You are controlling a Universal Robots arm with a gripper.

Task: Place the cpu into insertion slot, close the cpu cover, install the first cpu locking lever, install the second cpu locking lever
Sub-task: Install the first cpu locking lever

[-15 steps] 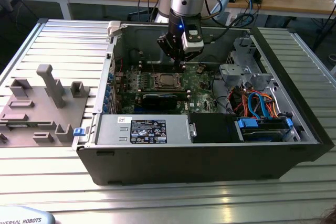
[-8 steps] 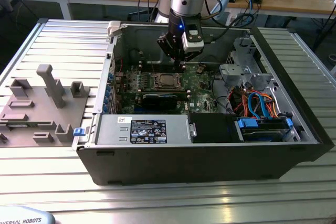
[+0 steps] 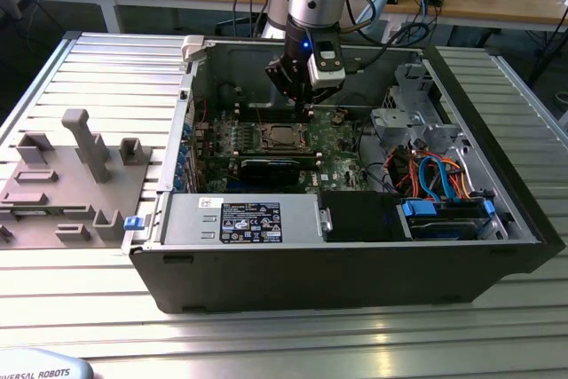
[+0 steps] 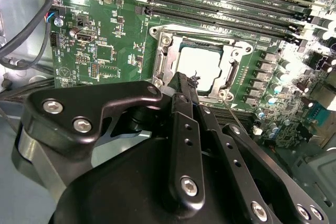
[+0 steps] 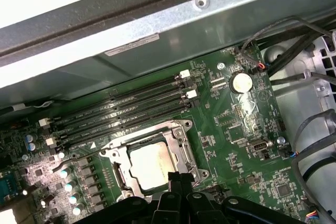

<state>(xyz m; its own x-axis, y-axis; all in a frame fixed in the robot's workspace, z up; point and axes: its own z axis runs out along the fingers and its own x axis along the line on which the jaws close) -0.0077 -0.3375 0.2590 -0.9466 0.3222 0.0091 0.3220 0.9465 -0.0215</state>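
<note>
We note the cpu point(image 5: 151, 165) seated in the insertion slot point(image 5: 107, 153), cpu cover point(image 5: 182, 141) down. Fingers point(image 4: 185, 114) pinched together at its edge. Latching, we judge, remains.

A ribbed metal table point(image 3: 106, 68) carries an open computer case point(image 3: 355, 268) and, beside it, a grey fixture point(image 3: 55, 194).
</note>
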